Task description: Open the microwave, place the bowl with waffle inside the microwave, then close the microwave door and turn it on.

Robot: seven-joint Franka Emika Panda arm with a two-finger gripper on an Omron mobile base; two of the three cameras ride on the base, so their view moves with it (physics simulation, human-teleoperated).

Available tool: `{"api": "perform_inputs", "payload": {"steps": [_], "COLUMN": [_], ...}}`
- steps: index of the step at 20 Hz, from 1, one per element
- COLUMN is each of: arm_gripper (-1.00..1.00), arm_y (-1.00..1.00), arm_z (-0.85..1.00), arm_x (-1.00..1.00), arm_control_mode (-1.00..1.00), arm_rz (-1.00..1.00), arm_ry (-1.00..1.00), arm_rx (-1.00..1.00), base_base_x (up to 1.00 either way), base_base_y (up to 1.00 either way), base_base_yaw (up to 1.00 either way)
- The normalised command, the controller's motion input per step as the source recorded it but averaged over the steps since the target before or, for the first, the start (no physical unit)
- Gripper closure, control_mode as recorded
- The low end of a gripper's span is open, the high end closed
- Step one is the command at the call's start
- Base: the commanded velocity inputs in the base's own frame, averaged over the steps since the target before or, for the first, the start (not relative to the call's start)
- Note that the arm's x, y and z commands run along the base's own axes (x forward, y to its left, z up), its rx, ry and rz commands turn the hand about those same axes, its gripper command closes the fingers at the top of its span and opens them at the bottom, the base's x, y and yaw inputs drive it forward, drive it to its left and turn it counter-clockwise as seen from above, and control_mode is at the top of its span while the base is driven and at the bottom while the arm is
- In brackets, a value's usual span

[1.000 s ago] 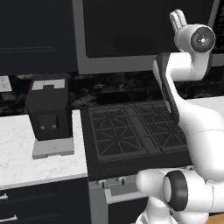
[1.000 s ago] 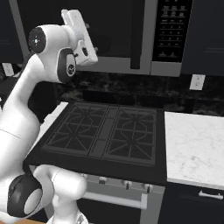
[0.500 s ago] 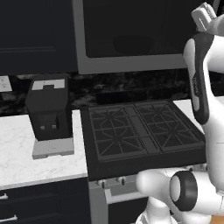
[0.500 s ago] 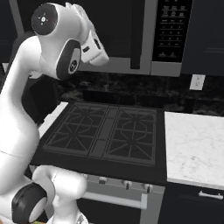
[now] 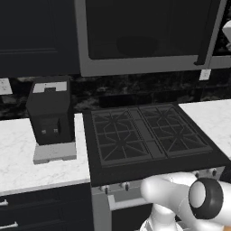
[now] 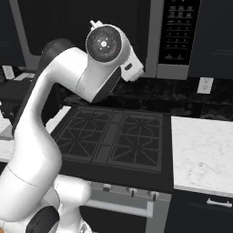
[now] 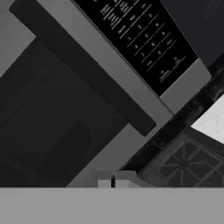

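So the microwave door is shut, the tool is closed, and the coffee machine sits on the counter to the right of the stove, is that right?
Not quite. The coffee machine sits on the counter to the left of the stove, not the right, as the left base view shows. The rest holds: the microwave door is shut, and the tool is closed in the hand view.

Home kitchen. Black gas stove [image 5: 146, 135] with cast grates set between white marble desk runs [image 6: 202, 152]; the microwave [image 5: 144, 38] mounted above it, keypad panel [image 6: 175, 32] at right. Dark cabinets [image 5: 36, 36], black coffee machine [image 5: 49, 113], wall socket [image 6: 205, 85] on dark backsplash.
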Motion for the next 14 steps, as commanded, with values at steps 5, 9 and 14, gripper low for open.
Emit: {"api": "perform_inputs", "payload": {"steps": [5, 9, 14], "arm_gripper": [1.00, 1.00, 1.00], "arm_y": [-0.03, -0.14, -0.05], "arm_z": [-0.10, -0.52, -0.55], "arm_x": [-0.25, -0.32, -0.13], "arm_control_mode": [-1.00, -1.00, -1.00], "arm_rz": [0.07, 0.10, 0.01], "arm_ry": [-0.15, -0.45, -0.31], "arm_rx": [-0.46, -0.38, -0.19], "base_base_x": [0.00, 0.00, 0.00], "base_base_y": [0.00, 0.00, 0.00], "base_base_yaw": [0.00, 0.00, 0.00]}}
